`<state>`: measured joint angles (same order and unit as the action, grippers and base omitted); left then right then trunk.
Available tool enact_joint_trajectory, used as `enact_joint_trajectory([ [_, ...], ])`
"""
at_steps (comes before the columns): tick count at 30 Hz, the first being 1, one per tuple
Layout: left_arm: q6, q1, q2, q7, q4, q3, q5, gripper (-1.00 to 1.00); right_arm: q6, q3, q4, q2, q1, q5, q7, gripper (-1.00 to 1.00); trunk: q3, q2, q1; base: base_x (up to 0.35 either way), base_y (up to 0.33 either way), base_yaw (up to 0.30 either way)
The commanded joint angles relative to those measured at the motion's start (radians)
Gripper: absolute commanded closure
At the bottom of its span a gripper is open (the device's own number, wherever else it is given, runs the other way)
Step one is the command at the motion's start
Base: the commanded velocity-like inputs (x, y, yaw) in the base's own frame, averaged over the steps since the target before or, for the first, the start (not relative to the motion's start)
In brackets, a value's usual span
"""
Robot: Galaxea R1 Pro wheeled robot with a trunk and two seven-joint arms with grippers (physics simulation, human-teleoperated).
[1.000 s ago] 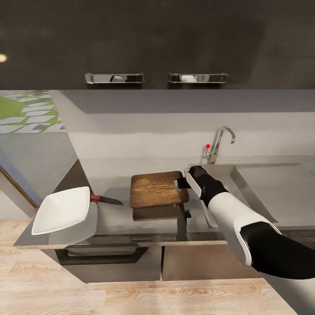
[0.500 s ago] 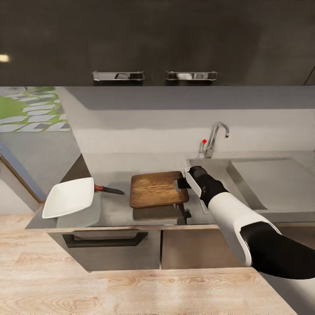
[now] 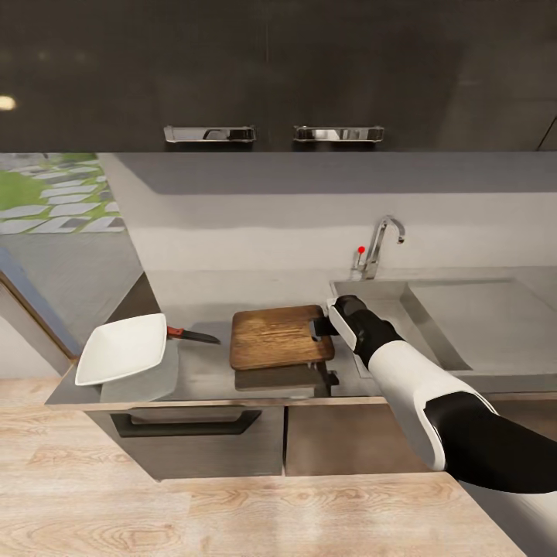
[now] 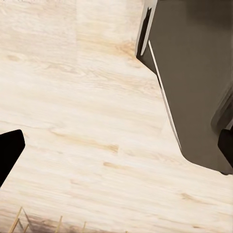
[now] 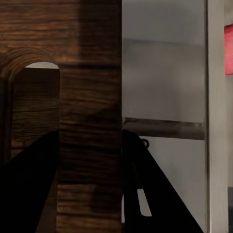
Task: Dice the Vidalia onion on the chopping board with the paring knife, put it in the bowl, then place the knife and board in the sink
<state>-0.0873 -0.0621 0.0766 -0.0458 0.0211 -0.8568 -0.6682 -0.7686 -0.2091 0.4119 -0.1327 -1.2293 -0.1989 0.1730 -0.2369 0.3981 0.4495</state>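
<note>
At centre frame, the right hand [image 3: 319,328] is clamped on the chopping board [image 3: 277,336], held above the surface [image 3: 209,371]. Bowl [image 3: 122,349] and knife [image 3: 192,335] sit at left, sink [image 3: 387,305] at right. The left hand is empty.

**Count of things at the kitchen counter**

One chopping board [image 3: 281,336], brown wood, with one slot handle [image 5: 35,104] at its end. One paring knife [image 3: 192,336]. One white bowl [image 3: 122,349]. One sink [image 3: 456,319], with one chrome tap [image 3: 382,242] and one red knob [image 3: 361,250] on it. One long countertop [image 3: 209,373]. Two chrome handles on the dark upper cabinets: one to the left [image 3: 210,134], one to the right [image 3: 338,133]. One dark drawer pull [image 3: 186,423] below the counter edge. One robot arm [image 3: 433,394] in the head view, carrying one gripper [image 3: 319,328]; two dark fingers [image 5: 29,184] show in the right wrist view.
</note>
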Motion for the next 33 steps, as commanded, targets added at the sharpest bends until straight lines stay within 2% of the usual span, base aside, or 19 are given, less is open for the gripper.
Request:
enact_joint_trajectory([
  [1, -0.003, -0.001, 0.0, -0.002, 0.0, -0.008, -0.01, -1.0, -0.003, -0.007, 0.0, 0.001, -0.001, -0.011, 0.007, 1.0, -0.002, 0.002, 0.001, 0.0, 0.0, 0.0],
  [20, -0.003, -0.001, -0.001, -0.002, 0.0, -0.008, -0.01, -1.0, 0.0, -0.006, -0.001, 0.002, 0.0, -0.012, 0.006, 1.0, -0.002, 0.002, 0.001, 0.0, -0.001, 0.0],
  [33, -0.003, -0.001, 0.0, -0.002, 0.0, -0.008, -0.01, -1.0, -0.001, -0.006, -0.001, 0.002, 0.001, -0.013, 0.006, 1.0, -0.002, 0.002, 0.001, 0.0, -0.072, 0.0],
])
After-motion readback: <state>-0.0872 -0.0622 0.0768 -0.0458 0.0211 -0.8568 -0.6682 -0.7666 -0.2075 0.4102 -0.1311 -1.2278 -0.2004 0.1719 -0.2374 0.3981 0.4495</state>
